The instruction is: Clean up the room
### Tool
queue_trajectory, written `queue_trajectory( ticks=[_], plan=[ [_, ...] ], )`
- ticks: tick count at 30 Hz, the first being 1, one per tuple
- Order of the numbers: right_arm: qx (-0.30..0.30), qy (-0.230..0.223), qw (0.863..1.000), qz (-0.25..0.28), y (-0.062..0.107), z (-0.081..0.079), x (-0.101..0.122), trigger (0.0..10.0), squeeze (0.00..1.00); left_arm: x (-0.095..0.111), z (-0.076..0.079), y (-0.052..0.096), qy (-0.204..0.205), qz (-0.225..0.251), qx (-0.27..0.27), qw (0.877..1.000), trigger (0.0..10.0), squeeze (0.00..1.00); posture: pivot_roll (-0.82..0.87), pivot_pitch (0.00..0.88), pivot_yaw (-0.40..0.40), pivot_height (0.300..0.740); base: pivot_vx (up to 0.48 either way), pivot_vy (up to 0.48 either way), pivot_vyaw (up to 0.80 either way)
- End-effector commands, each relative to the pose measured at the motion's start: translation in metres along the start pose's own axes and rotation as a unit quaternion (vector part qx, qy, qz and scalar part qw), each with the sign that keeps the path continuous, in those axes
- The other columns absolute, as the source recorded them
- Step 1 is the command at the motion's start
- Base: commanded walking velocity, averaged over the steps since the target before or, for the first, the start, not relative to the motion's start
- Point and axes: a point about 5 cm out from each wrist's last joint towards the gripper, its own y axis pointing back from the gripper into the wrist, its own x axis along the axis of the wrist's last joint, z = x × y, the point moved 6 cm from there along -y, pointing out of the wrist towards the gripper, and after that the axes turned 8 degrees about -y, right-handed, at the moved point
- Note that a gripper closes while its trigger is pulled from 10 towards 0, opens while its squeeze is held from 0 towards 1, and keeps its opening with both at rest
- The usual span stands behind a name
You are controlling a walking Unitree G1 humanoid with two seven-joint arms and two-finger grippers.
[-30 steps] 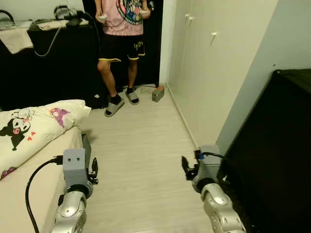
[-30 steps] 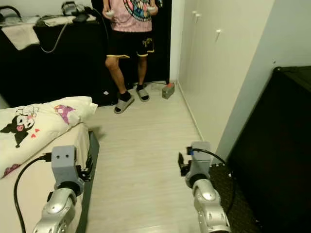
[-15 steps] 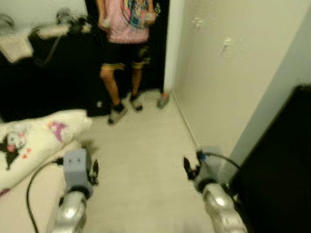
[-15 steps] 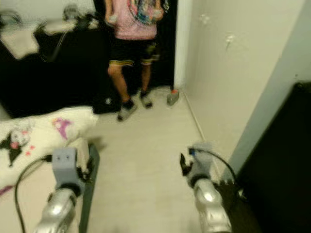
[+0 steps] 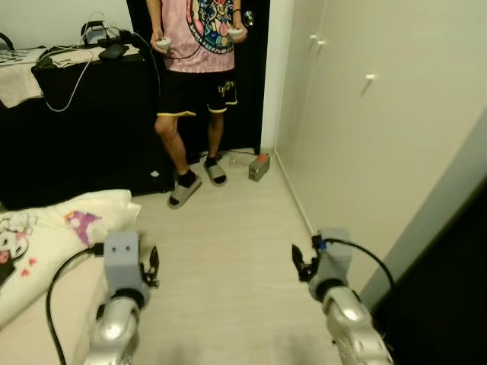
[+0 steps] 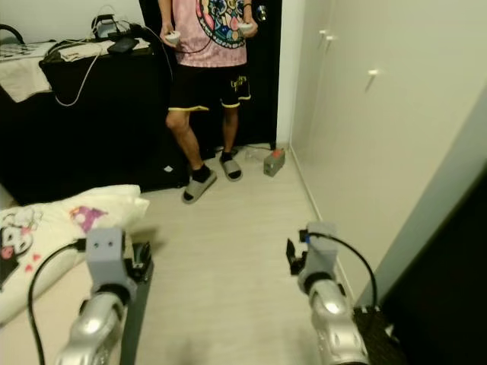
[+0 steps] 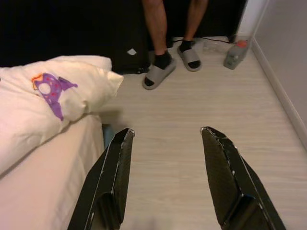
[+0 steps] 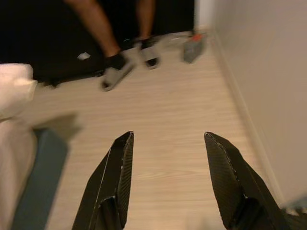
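Both grippers hang forward over the pale wood floor (image 5: 228, 251) with nothing between their fingers — the left gripper (image 7: 165, 179) has its two black fingers spread wide apart, and the right gripper (image 8: 168, 179) likewise stands spread and empty. The left gripper is just beside the edge of the bed (image 7: 43, 177), where a cream pillow (image 7: 53, 96) printed with a purple cartoon figure lies at the far corner; a dark teal strip of the bed's side (image 8: 33, 187) shows below the mattress. The right gripper is held near the white wardrobe doors (image 5: 365, 129) that run along the robot's right, with a black piece of furniture (image 5: 449, 304) close at that side. Farther ahead a person (image 5: 194, 84) in a pink printed shirt, black shorts and grey slippers stands in a dark doorway — a controller in each hand. By the person's feet, against the wardrobe's base, a small grey container with a red top (image 5: 259, 166) sits on the floor. To the robot's left stands a black desk (image 5: 84, 114) carrying white cables and cloth.
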Motion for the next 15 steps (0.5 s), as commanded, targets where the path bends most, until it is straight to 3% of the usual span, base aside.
queue_trajectory(
  ticks=[1, 15],
  plan=[
    [-0.009, -0.002, 1.000, -0.010, 0.0024, 0.0073, -0.0051, 10.0, 0.00, -0.0031, 0.0011, 0.0014, -0.002, -0.007, -0.003, 1.000, 10.0, 0.00, 0.00, 0.077, 0.020, 0.733, 0.390, 0.000, 0.00],
    [-0.012, -0.004, 1.000, -0.011, 0.0027, 0.0082, -0.0059, 10.0, 0.00, -0.0023, 0.0015, 0.0013, -0.002, -0.006, -0.005, 1.000, 10.0, 0.00, 0.00, 0.075, 0.022, 0.733, 0.389, 0.000, 0.00]
  ],
)
